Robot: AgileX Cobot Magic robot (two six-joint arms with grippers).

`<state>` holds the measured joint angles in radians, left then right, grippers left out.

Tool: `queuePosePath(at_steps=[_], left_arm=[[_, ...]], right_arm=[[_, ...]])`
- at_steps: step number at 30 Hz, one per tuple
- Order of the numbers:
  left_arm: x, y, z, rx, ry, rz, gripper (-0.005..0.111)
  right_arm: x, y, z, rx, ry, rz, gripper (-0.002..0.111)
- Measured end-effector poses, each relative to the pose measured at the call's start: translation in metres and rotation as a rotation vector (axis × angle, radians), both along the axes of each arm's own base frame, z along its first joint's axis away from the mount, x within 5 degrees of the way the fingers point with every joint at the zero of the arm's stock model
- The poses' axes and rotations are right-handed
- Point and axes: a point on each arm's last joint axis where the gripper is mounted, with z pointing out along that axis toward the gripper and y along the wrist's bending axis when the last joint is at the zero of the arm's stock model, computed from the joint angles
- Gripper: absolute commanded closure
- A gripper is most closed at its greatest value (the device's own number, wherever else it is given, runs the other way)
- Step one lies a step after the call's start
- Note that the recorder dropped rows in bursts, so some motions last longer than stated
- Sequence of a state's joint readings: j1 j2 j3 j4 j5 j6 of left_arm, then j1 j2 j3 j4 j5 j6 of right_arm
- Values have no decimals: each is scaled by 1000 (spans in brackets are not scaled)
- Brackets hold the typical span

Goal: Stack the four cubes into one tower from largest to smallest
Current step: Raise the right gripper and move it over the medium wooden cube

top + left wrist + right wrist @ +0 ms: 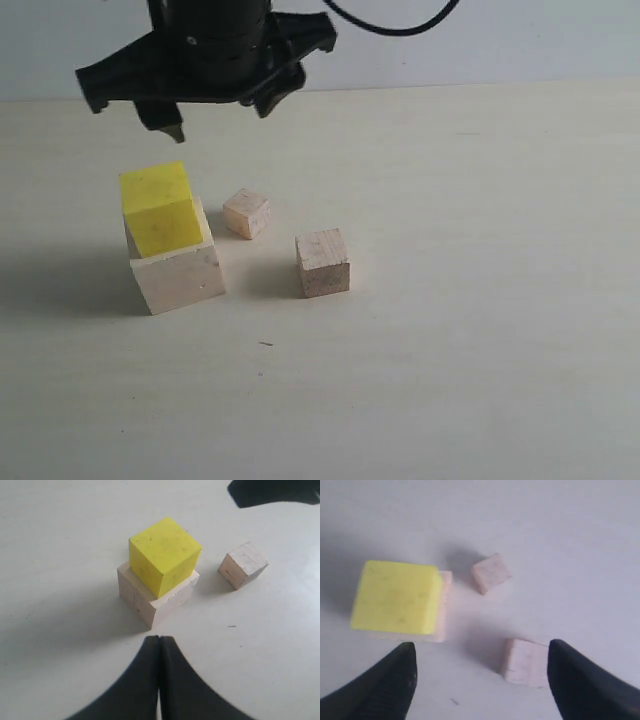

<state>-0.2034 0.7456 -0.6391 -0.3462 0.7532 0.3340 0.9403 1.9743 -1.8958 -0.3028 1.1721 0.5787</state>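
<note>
The left gripper (159, 647) does not appear in the exterior view. Its own wrist camera shows the two black fingers pressed flat together with nothing between them, held well above the table (480, 350) and aimed at the part-built tower from the side. In the exterior view, farthest left on the table, the largest pale wood cube (180, 275) rests flat with the yellow cube (157, 208) on top of it. The yellow one is turned a little and not squared up, so a strip of the pale top shows along one edge. Above this pair, and reaching across from its own side, hangs the right gripper (220, 105). Its wrist points downward and its jaws are spread wide and empty, touching no cube. Its wrist camera looks straight down between the two dark fingers (395, 685) at the blocks below. Just right of the stack and slightly behind it lies the smallest pinkish cube (246, 213), loose on the table. Farther right and nearer the camera sits the light-brown cube (323, 263), also on its own, apart from the other blocks.
</note>
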Motion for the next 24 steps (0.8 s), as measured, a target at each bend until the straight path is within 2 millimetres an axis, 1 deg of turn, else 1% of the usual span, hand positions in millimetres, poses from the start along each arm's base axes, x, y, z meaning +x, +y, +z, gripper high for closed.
queuePosePath(at_steps=[4,6,7,8,9,10,11,12,14,16,18,20,23,24], left_arm=[[0,0,0,0,2,-1,107],[0,0,0,1,3,-1,107],[0,0,0,1,5,-2,107],[0,0,0,1,5,-2,107],[-1,0,0,1,7,-3,107],[0,0,-1,4,7,-3,107],[0,0,-1,6,6,-3,107],[0,0,-1,8,6,-3,107],[0,0,-1,10,6,-3,107],[-1,0,-1,10,8,-4,107],[-1,0,-1,12,7,-4,107],[-1,0,-1,12,7,-4,107],[-1,0,-1,12,7,-4,107],[-1,0,-1,12,7,-4,107]], right_arm=[[6,-10,0,-119,-81,-11,36],[8,-12,-11,-175,-81,-8,36],[9,-11,-27,-215,-57,-4,36],[10,-11,-34,-232,-45,-4,36],[14,-15,-49,-271,-13,-6,36],[16,-18,-55,-284,3,-9,36],[23,-27,-61,-308,24,-12,36],[32,-36,-62,-321,35,-16,36],[45,-55,-55,-306,62,-19,36],[52,-71,-43,-260,93,-16,36],[56,-82,-37,-178,152,-38,36],[59,-89,-37,-135,191,-57,36],[63,-89,-44,-138,209,-62,36],[64,-88,-49,-143,222,-60,36]])
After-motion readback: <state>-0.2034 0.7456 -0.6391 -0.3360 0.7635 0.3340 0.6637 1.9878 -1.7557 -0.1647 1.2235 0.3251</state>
